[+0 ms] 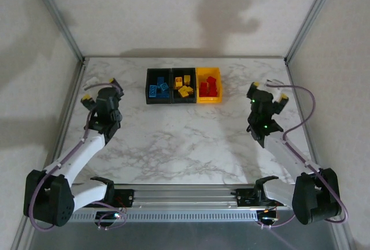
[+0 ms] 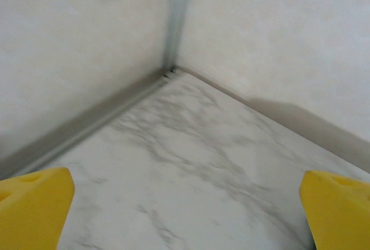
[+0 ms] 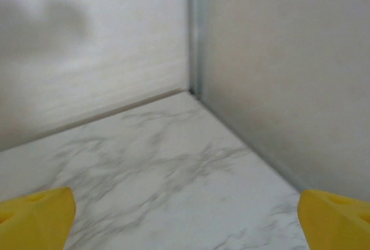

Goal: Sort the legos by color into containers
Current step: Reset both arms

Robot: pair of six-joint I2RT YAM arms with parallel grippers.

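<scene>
Now the legos lie in the 3 joined bins near the table's [image 1: 191, 137] far edge: blue legos [image 1: 159, 88] in the left black bin [image 1: 148, 86], yellow legos [image 1: 184, 87] in the middle black bin [image 1: 184, 70], red legos [image 1: 208, 88] in the yellow bin [image 1: 208, 69]. The left gripper [image 1: 99, 89] hangs over the table's left side, well apart from the bins, spread wide and holding nothing; its yellow fingers [image 2: 33, 206] frame bare marble. The right gripper [image 1: 270, 90] stands likewise on the right, fingers [image 3: 34, 215] wide apart and empty.
</scene>
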